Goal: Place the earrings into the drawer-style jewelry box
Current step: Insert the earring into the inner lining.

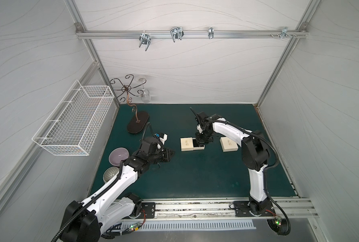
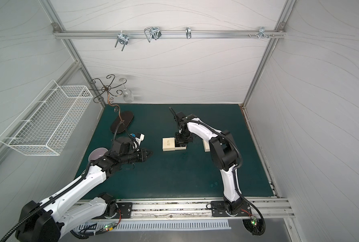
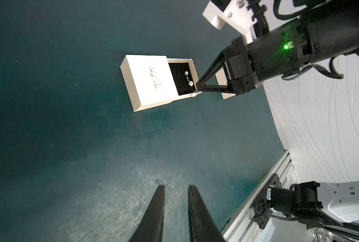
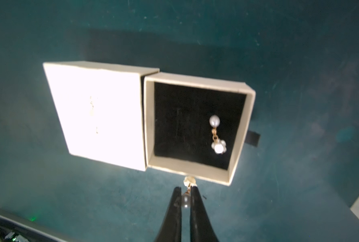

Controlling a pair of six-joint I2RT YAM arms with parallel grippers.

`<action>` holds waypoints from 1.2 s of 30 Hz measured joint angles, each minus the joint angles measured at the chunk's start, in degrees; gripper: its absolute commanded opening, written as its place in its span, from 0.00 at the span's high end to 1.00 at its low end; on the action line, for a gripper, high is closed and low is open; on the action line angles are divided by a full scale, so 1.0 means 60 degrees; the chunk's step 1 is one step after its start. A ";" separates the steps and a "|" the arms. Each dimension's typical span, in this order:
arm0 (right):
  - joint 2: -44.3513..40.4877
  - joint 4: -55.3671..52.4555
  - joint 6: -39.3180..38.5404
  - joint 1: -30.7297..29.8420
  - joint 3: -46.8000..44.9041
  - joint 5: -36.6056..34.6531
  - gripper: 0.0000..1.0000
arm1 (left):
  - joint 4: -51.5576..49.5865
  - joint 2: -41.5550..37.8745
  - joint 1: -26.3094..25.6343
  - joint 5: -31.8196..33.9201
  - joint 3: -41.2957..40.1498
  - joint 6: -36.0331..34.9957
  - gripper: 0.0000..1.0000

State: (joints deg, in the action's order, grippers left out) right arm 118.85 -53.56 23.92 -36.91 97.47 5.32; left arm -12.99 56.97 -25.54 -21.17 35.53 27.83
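The cream drawer-style jewelry box [image 1: 186,144] [image 2: 168,144] lies mid-mat with its black-lined drawer [image 4: 197,80] [image 3: 179,60] pulled out. One pearl drop earring [image 4: 216,136] [image 3: 188,78] lies inside on the lining. My right gripper [image 4: 185,188] [image 1: 200,144] [image 2: 180,144] is shut on another earring [image 4: 186,202] [image 3: 195,93], pearl between the fingers, flower end poking out against the drawer's outer wall, just outside the rim. My left gripper [image 3: 176,186] [image 1: 173,154] [image 2: 151,154] hovers left of the box, slightly open and holding nothing.
A second cream box [image 1: 228,144] [image 2: 206,146] sits right of the drawer, behind the right arm. A purple bowl [image 1: 118,156] and a ribbed bowl [image 1: 111,174] stand at the left. A scrolled metal stand [image 1: 137,123] and a wire basket [image 1: 73,119] are far left.
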 measured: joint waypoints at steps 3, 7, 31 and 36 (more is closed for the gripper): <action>0.0248 0.0000 -0.0011 0.0000 0.0259 -0.0051 0.92 | -0.0007 -0.0066 0.0000 0.0004 0.0000 -0.0033 0.76; 0.0528 0.0000 -0.0044 0.0000 0.0528 -0.0153 0.92 | -0.0007 -0.0171 0.0000 0.0040 0.0000 -0.0047 0.76; 0.1224 0.0004 -0.0069 -0.0025 0.1188 -0.0634 0.92 | -0.0007 -0.0368 0.0000 0.0069 0.0000 -0.0106 0.76; 0.1297 0.0015 -0.0069 -0.0066 0.1359 -0.0710 0.92 | -0.0007 -0.0368 0.0000 0.0069 -0.0011 -0.0106 0.76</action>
State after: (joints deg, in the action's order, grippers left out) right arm 126.63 -53.47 23.51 -37.30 105.62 1.06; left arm -13.04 54.76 -25.54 -20.75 35.46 27.20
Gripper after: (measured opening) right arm 0.090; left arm 0.244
